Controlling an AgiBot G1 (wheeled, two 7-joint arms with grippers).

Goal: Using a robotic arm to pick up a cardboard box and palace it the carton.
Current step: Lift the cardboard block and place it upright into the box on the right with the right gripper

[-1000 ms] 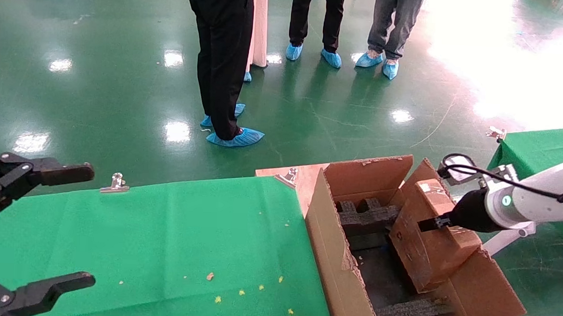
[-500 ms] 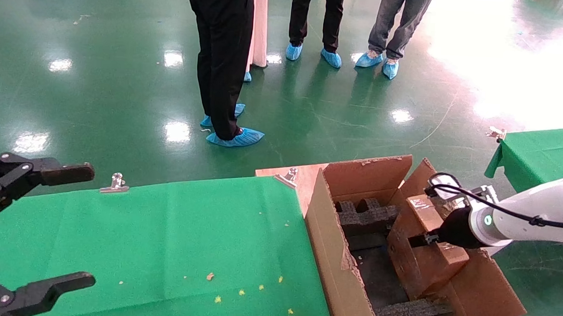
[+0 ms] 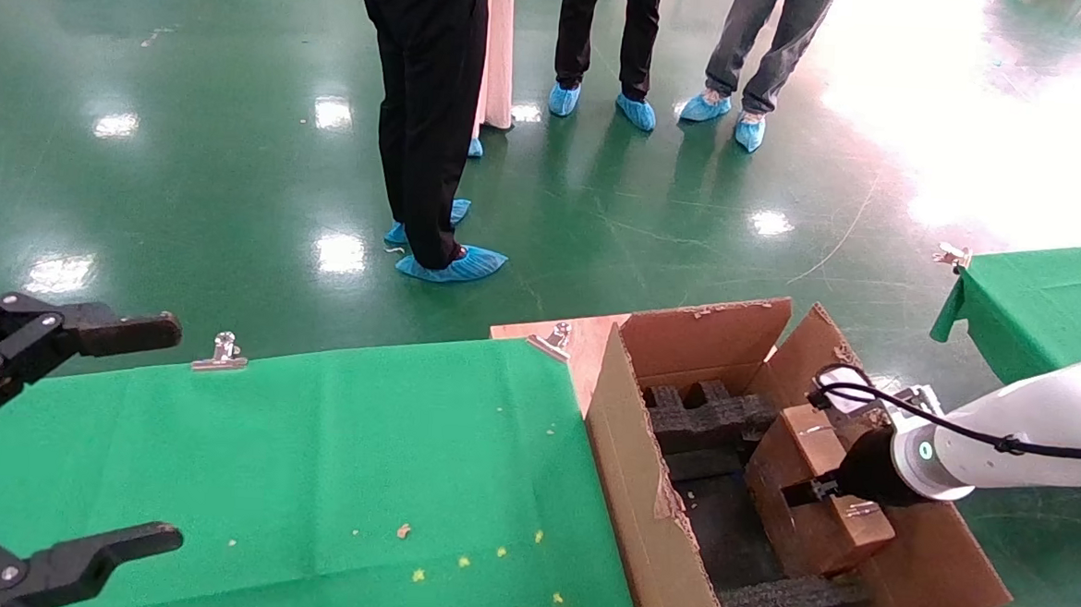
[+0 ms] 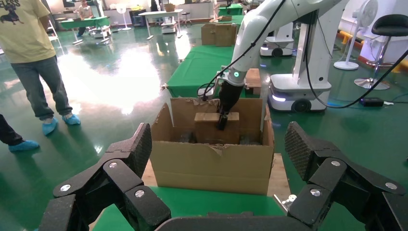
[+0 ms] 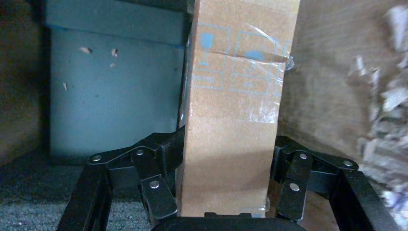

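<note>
The small brown cardboard box stands on edge inside the large torn carton, between black foam blocks. The white robotic arm reaches in from the right, and its right gripper is shut on the box. In the right wrist view the box fills the gap between both fingers, close to the carton's inner wall. In the left wrist view the box shows above the carton's front wall. My left gripper hangs open over the green table's left end, holding nothing.
A green cloth covers the table left of the carton, held by metal clips. The carton rests on a wooden board. Several people stand on the glossy green floor beyond. Another green table is at the right.
The right gripper has carried the cardboard box downward, deeper into the carton between the foam blocks. The left gripper has not moved.
</note>
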